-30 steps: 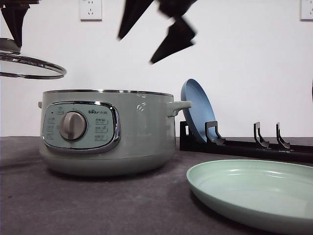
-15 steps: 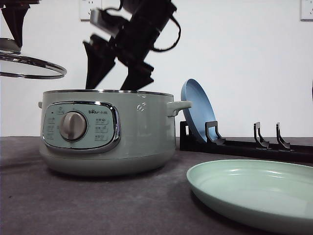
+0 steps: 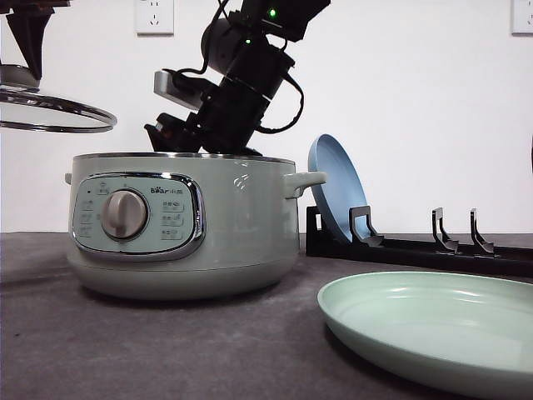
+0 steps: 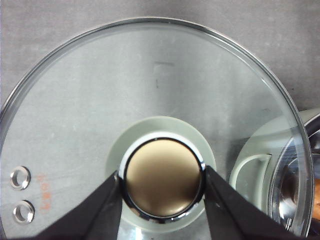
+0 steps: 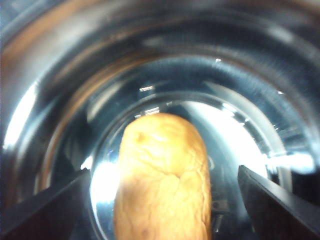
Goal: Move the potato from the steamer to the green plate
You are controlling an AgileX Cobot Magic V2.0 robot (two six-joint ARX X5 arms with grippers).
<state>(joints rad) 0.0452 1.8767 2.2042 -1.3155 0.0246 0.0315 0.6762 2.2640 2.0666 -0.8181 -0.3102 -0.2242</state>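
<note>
We hold the glass lid (image 4: 150, 125) aside in our clenched left hand (image 4: 162, 187) so our right hand (image 5: 162, 200), fingers spread, straddles the orange-brown oval potato (image 5: 162, 175) inside the sage-green round steamer (image 3: 183, 225).

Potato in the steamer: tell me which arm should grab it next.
Right. Its open pincer is inside the steamer, straddling the potato. The left pincer is shut on the glass lid, held aside.

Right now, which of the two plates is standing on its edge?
The blue plate: it leans upright in the black rack behind the steamer. The green plate lies flat on the table.
</note>
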